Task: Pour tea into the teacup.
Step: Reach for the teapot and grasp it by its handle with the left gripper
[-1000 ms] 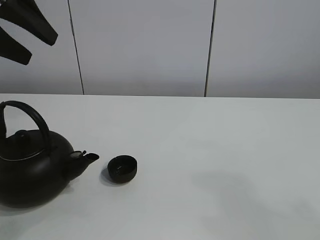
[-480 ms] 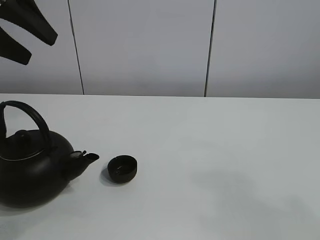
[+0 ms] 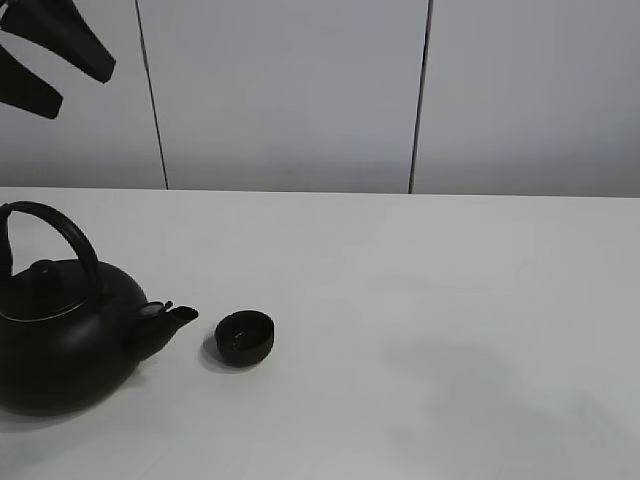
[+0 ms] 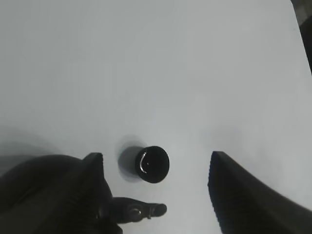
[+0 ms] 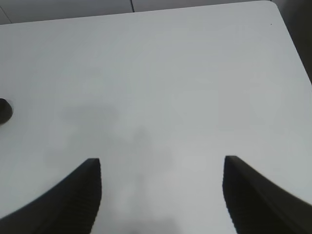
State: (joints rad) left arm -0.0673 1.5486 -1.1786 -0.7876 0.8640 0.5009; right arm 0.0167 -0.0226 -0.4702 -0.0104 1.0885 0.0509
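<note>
The teacup point(image 3: 245, 337), small, black and bowl-shaped, stands on the white table point(image 3: 420, 300) just right of the spout of a big black kettle point(image 3: 60, 335). My left gripper point(image 3: 80, 90) hangs open high above the kettle, at the upper left of the exterior view. In the left wrist view the teacup point(image 4: 153, 164) lies far below, between the two fingers of the left gripper point(image 4: 155, 156), with the kettle's spout point(image 4: 144, 210) beside it. My right gripper point(image 5: 161, 163) is open over bare table, and the teacup point(image 5: 3, 111) shows at the frame's edge. The tea is hidden.
A grey panelled wall point(image 3: 290, 90) rises behind the table's far edge. The table's rounded corner point(image 5: 273, 6) and its edge show in the right wrist view. A faint shadow point(image 3: 450, 365) lies on the table's right half.
The left gripper has drifted very slightly upward. The kettle and the teacup have not moved.
</note>
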